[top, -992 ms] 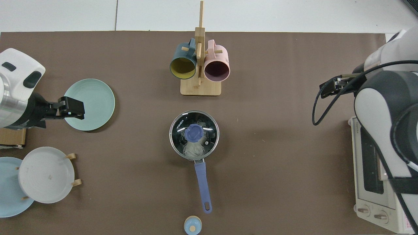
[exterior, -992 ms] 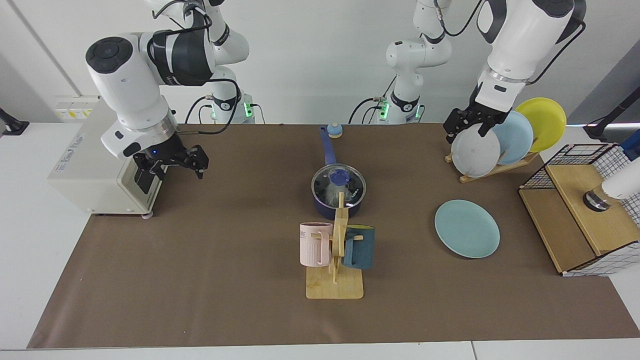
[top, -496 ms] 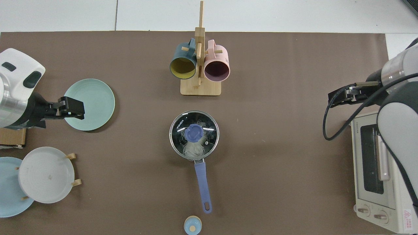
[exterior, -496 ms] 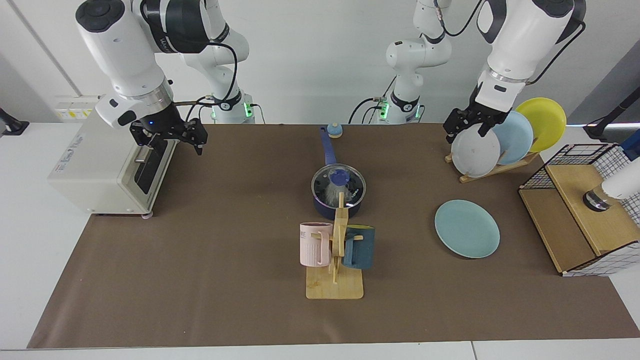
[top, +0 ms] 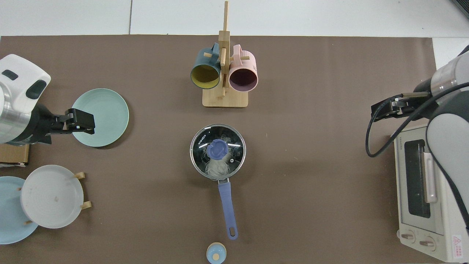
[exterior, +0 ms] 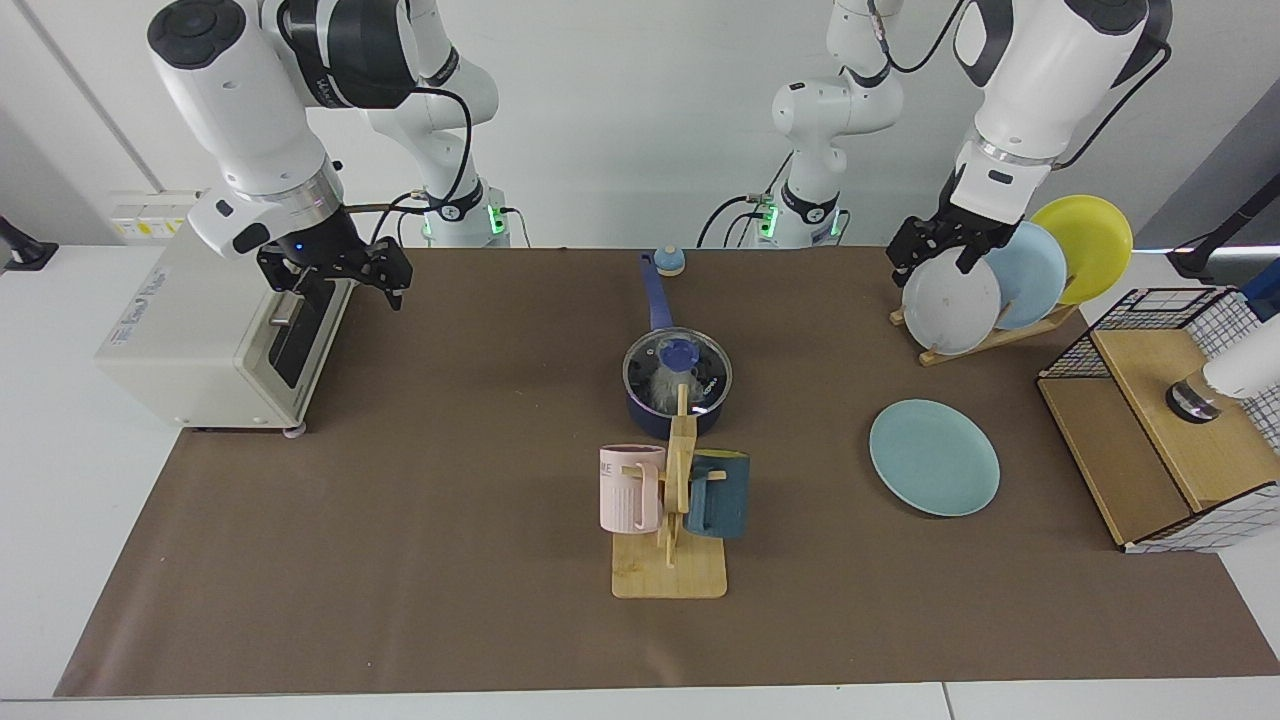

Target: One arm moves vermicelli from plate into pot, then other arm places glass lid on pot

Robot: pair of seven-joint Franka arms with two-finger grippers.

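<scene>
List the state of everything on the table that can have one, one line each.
pot: covered, vermicelli inside
glass lid: seated on pot
plate: bare
toaster oven: door closed
pink mug: hung on rack
teal mug: hung on rack
left gripper: open, holding nothing
right gripper: open, holding nothing

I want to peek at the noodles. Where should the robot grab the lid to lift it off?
Probably by the blue knob at the middle of the glass lid. It sticks up, and the lid lies flat on the pot, so coming straight down from above looks easiest.
</scene>
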